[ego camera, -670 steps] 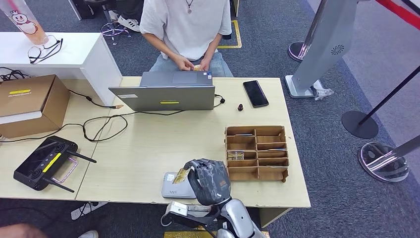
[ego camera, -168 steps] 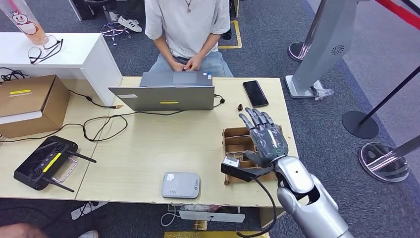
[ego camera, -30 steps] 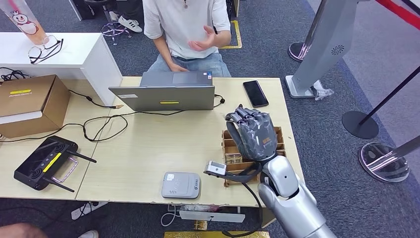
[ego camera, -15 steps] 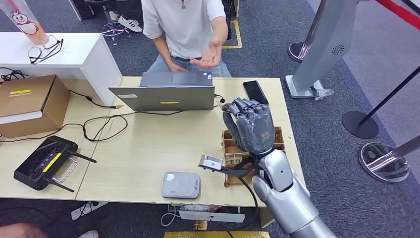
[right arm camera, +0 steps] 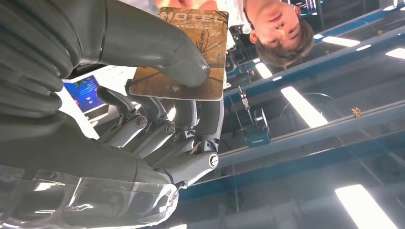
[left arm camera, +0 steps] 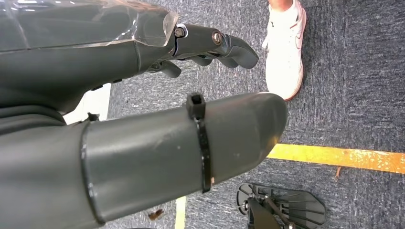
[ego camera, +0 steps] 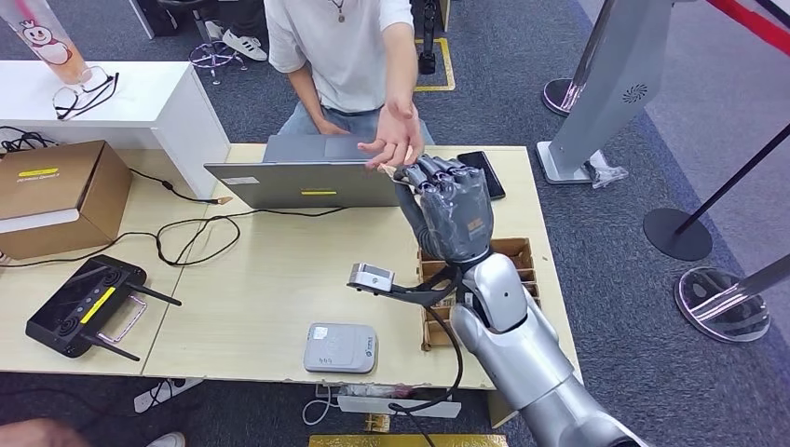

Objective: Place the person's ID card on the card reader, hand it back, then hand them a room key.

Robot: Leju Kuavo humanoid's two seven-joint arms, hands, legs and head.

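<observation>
Room key card [right arm camera: 184, 52] is sitting pinched between thumb and fingers of the right robot hand [ego camera: 449, 212], upper centre of the head view, touching the person's open hand [ego camera: 393, 140]. Judging thin, stiff, light, slick; best taken by its free edge. Left robot hand [left arm camera: 210, 45] is hanging, fingers curled, holding nothing.

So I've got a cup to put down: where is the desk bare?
Bare wood lies between the laptop, controller and card reader. Crowded on the right: the tray, phone and right robot hand holding the key card.
</observation>
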